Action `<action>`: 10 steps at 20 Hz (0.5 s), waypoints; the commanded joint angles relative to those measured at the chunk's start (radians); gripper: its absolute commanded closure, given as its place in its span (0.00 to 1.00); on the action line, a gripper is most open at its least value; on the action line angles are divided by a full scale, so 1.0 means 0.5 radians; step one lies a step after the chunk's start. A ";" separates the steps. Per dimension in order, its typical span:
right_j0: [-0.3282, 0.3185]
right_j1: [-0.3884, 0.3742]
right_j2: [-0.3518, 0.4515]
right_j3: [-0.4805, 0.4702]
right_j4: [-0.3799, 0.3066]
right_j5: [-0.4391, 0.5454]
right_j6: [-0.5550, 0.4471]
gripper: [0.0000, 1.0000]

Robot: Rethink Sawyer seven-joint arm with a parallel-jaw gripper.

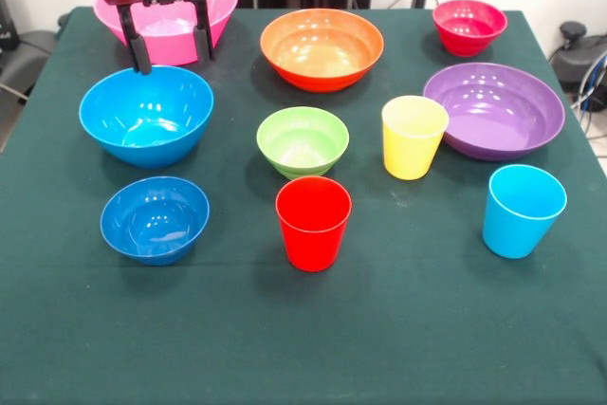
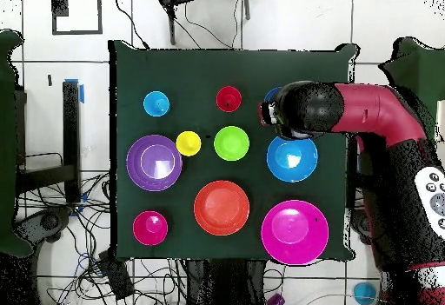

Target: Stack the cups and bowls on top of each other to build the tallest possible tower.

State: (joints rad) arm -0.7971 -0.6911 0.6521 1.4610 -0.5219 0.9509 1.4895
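Observation:
All cups and bowls stand apart and upright on the green table; no tower shows. The pink bowl (image 1: 114,16), orange bowl (image 1: 322,45) and small red bowl (image 1: 469,24) form the back row. The large blue bowl (image 1: 146,116), green bowl (image 1: 303,139), yellow cup (image 1: 413,135) and purple bowl (image 1: 493,109) sit mid-table. Nearest are the small blue bowl (image 1: 155,218), red cup (image 1: 313,222) and sky-blue cup (image 1: 523,210). My gripper (image 1: 173,59) hangs open and empty high above the small blue bowl.
In the overhead view the red arm (image 2: 382,119) reaches in from the right and covers most of the small blue bowl (image 2: 272,95). The table (image 1: 398,329) has bare cloth along its near side. Cables lie on the floor around the table (image 2: 122,76).

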 commanded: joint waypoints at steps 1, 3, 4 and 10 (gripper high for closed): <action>0.057 0.108 -0.015 -0.016 -0.190 0.203 -0.545 0.00; 0.047 0.107 -0.006 0.000 -0.198 0.185 -0.540 0.00; 0.043 0.106 -0.003 0.010 -0.205 0.169 -0.534 0.00; 0.004 0.103 0.016 0.052 -0.221 0.128 -0.553 0.00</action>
State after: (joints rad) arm -0.8016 -0.6910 0.6521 1.4608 -0.5503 0.9694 1.4895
